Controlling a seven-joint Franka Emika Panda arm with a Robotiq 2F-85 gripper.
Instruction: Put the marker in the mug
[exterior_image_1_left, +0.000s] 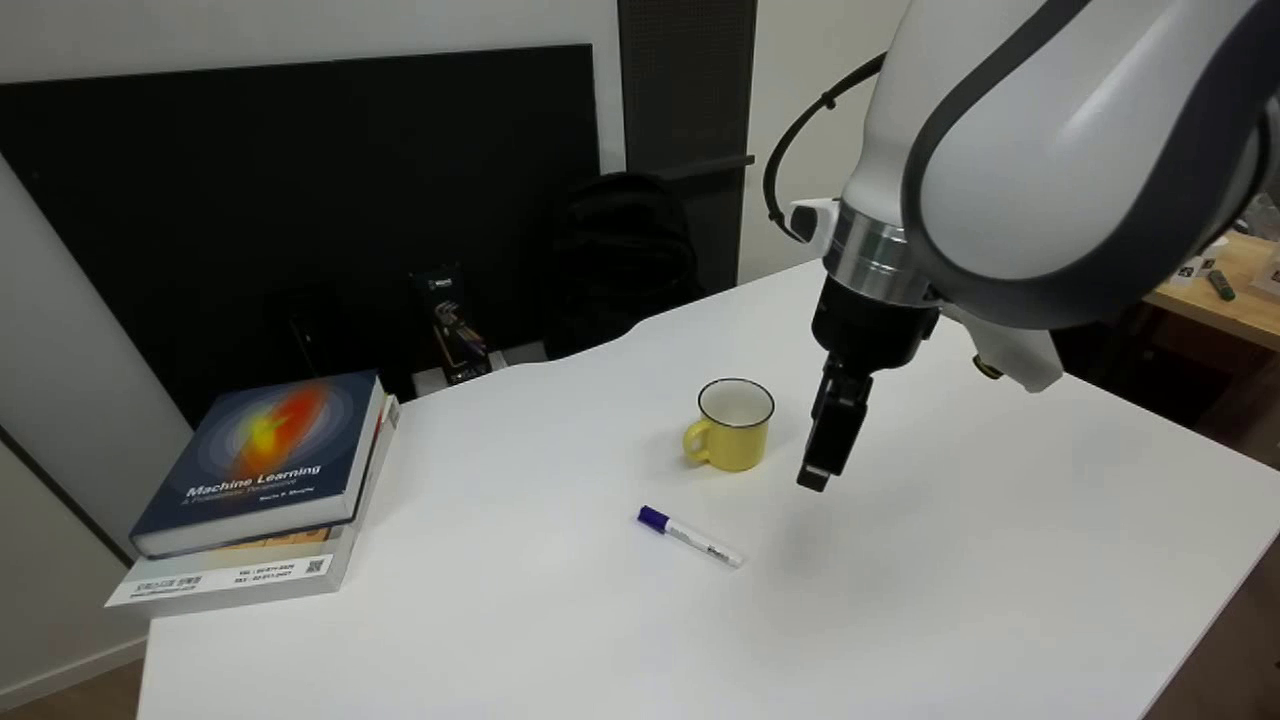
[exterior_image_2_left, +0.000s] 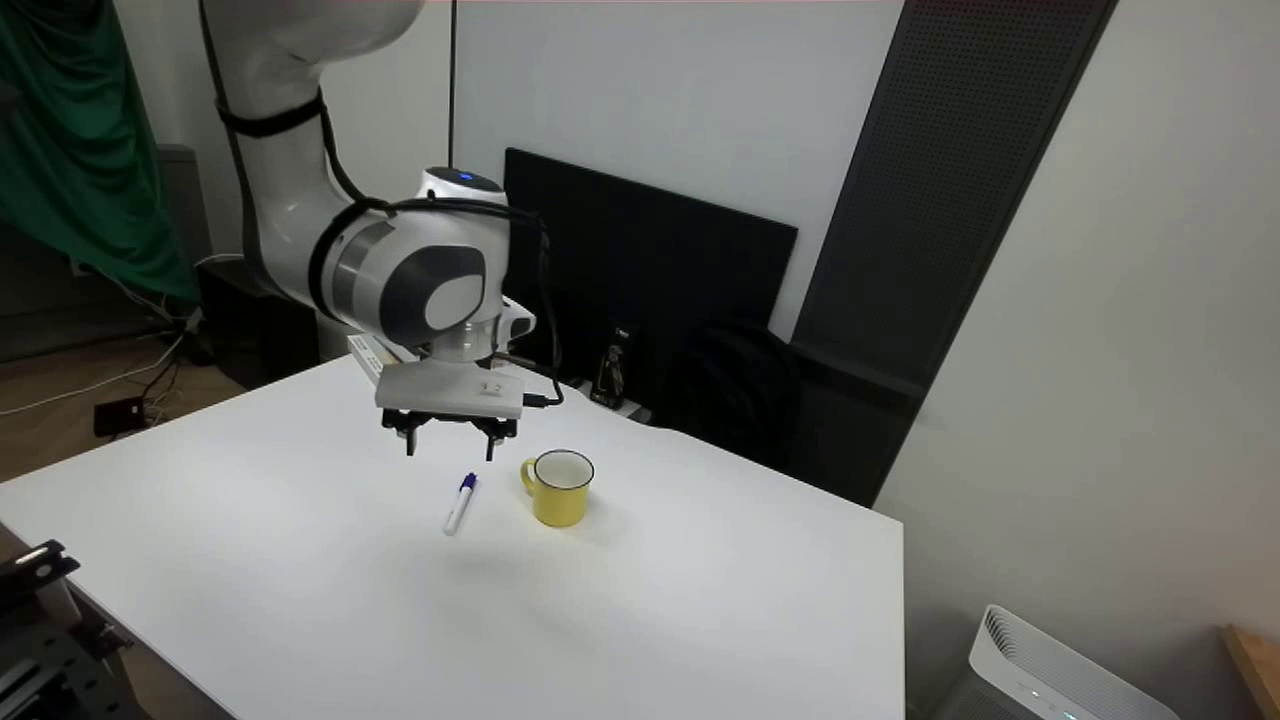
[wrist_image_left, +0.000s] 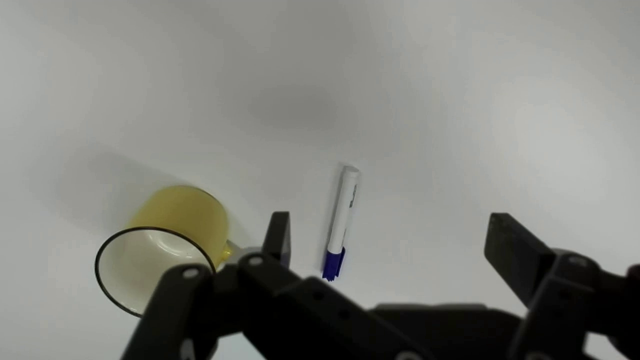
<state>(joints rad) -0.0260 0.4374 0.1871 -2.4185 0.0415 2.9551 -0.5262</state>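
The marker, white with a dark blue cap, lies flat on the white table in both exterior views (exterior_image_1_left: 692, 538) (exterior_image_2_left: 459, 506) and in the wrist view (wrist_image_left: 342, 215). The yellow mug with a pale inside stands upright beside it in both exterior views (exterior_image_1_left: 735, 443) (exterior_image_2_left: 560, 503). In the wrist view the mug (wrist_image_left: 187, 210) is at the lower left, partly hidden by a finger. My gripper (exterior_image_1_left: 815, 480) is open and empty above the table, also seen in an exterior view (exterior_image_2_left: 450, 452). In the wrist view the marker appears between the open fingers (wrist_image_left: 387, 235), nearer the left one.
Two stacked books (exterior_image_1_left: 265, 470) lie at the table's edge in an exterior view. A black panel (exterior_image_1_left: 300, 220), a backpack (exterior_image_1_left: 625, 260) and a dark box (exterior_image_1_left: 455, 325) stand beyond the table (exterior_image_1_left: 520, 640). A white appliance (exterior_image_2_left: 1060, 670) stands off the table.
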